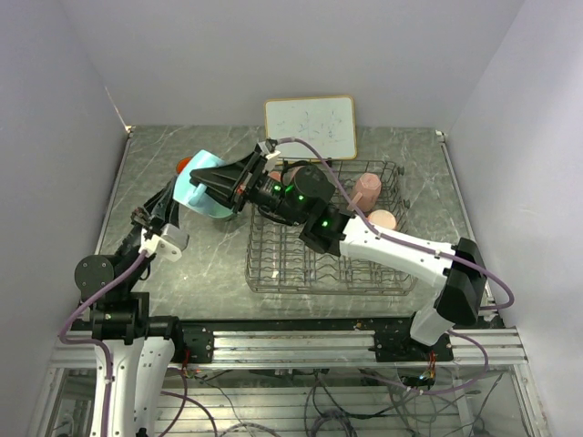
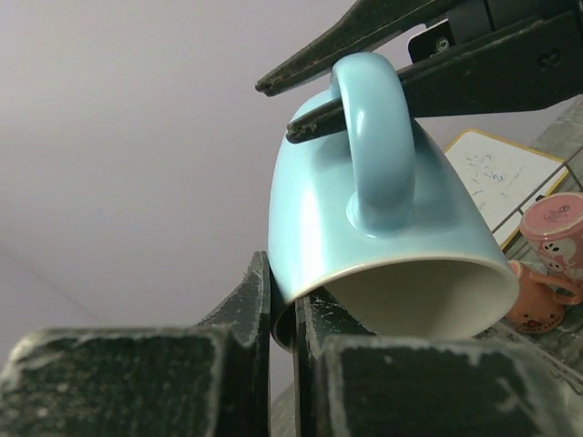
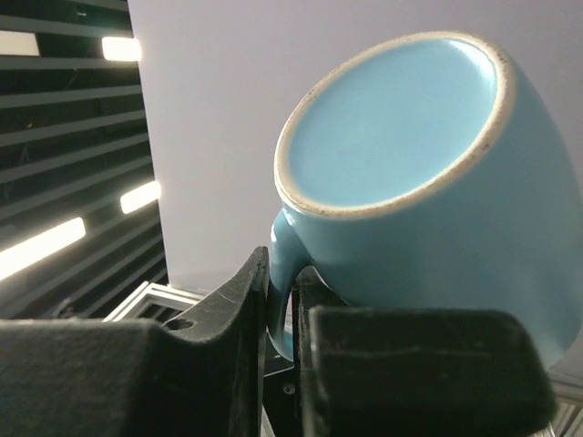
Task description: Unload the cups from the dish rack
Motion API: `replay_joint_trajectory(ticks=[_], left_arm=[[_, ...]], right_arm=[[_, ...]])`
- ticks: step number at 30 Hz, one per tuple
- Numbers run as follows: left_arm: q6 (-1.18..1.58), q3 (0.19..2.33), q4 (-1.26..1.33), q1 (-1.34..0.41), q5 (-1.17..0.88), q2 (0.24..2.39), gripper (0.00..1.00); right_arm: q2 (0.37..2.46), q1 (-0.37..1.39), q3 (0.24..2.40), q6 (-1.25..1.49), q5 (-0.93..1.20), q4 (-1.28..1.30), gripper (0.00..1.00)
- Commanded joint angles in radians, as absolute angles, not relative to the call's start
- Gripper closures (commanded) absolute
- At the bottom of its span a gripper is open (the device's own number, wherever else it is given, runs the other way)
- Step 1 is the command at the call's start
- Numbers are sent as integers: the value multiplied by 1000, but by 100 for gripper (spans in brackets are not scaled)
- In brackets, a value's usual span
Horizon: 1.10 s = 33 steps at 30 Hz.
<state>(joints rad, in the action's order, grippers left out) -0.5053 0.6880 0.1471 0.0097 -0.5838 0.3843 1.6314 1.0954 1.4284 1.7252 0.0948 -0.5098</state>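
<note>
A light blue cup (image 1: 196, 187) hangs in the air left of the dish rack (image 1: 273, 264), held from both sides. My right gripper (image 3: 282, 273) is shut on the cup's handle (image 2: 373, 137), reaching across from the rack. My left gripper (image 2: 284, 273) is shut on the cup's rim, one finger inside the mouth and one outside. The cup (image 2: 319, 218) is tipped, with its base (image 3: 383, 127) toward the right wrist camera. Two pink cups (image 1: 367, 188) (image 1: 383, 219) stand at the far right end of the rack. An orange cup (image 1: 185, 165) peeks out behind the blue one.
A white framed board (image 1: 311, 126) leans at the back of the table behind the rack. The right arm (image 1: 392, 246) stretches over the rack's middle. Walls close in the table on the left, right and back.
</note>
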Motion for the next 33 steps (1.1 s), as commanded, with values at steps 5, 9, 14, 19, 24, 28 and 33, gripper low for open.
replay_joint_trajectory(ticks=[5, 9, 14, 19, 24, 28, 33], left_arm=[[-537, 842, -52, 12, -500, 485, 93], [-505, 1028, -282, 12, -307, 670, 93], [-454, 1263, -527, 13, -18, 944, 93], [-387, 1417, -741, 15, 122, 1206, 93], [-302, 1523, -869, 78, 99, 1417, 93], [-262, 1610, -937, 149, 53, 1581, 93], [-252, 1658, -931, 175, 83, 1713, 93]], right_arm=[[1605, 1011, 1445, 1522, 293, -314, 41], [1496, 919, 1343, 1408, 267, -156, 17], [1339, 793, 1190, 1312, 242, -30, 14], [1234, 693, 1155, 1189, 204, 133, 12], [1195, 626, 1177, 1036, 130, 306, 10], [1174, 611, 1190, 950, 58, 401, 8], [1150, 595, 1173, 899, 18, 435, 7]])
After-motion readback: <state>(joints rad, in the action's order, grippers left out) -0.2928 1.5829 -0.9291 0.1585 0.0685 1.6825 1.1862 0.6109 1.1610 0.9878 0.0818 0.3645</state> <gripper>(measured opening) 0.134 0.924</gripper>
